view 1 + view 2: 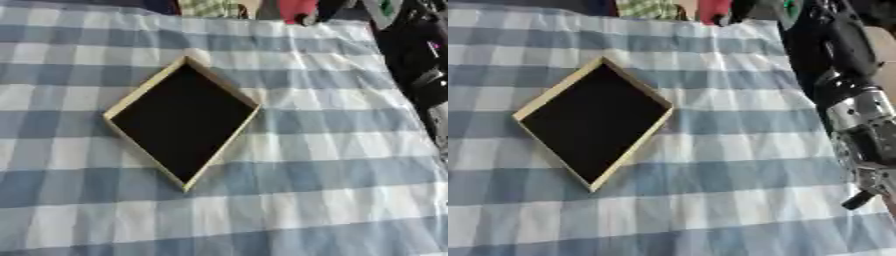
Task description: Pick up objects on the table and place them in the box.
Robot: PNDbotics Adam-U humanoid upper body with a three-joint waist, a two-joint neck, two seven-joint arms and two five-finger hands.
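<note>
The shallow, rigid, light-looking box sits empty on the worktop; grip its rim; right hand state indeterminate.

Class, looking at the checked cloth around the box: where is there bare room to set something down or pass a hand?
Bare cloth lies all around the box: widest below it and to its right. Crowded only along the right edge, where the robot's right arm comes down.

A shallow, pale-rimmed wooden box with a black inside lies diamond-wise on the blue-and-white checked desk.
</note>
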